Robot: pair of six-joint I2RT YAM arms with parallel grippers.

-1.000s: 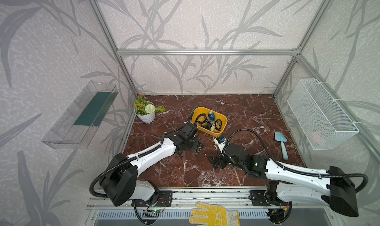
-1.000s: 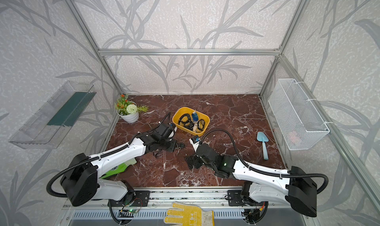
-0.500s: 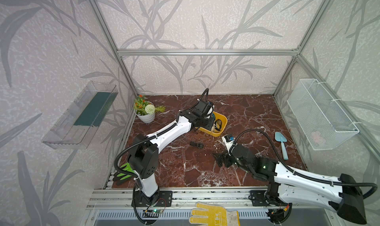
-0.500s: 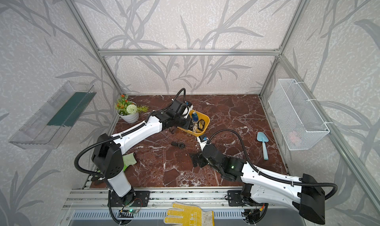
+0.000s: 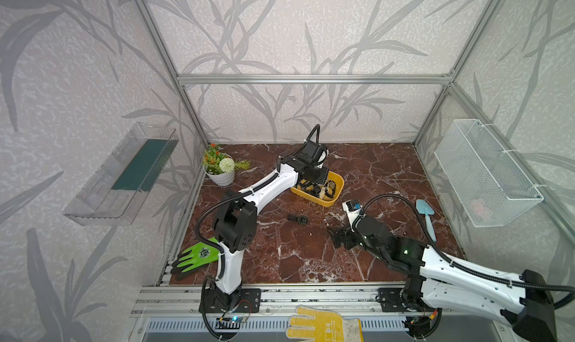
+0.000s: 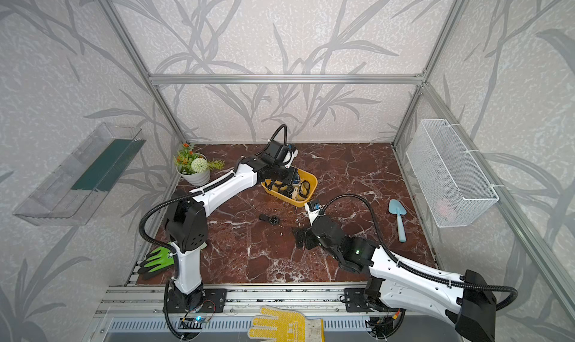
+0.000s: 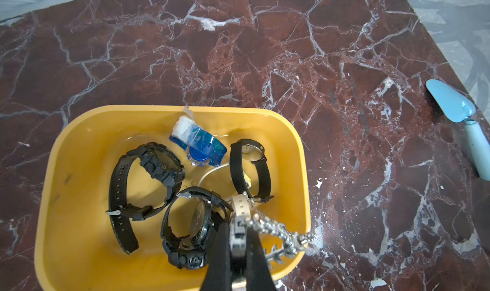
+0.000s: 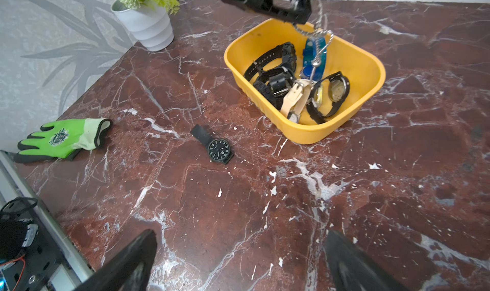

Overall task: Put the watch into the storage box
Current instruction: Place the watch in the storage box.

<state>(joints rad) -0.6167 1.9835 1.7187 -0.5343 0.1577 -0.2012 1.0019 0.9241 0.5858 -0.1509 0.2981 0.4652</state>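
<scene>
Left end effector [image 7: 237, 232] pinches silver watch [image 7: 275, 230] (chain dangling) over storage box [image 7: 79, 170].

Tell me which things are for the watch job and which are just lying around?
For the job: the silver chain watch, held by the left pincer over the yellow storage box; the black watch on the table.
Just lying about: green glove, blue trowel, potted plant, wire basket, clear tray, yellow glove.
</scene>
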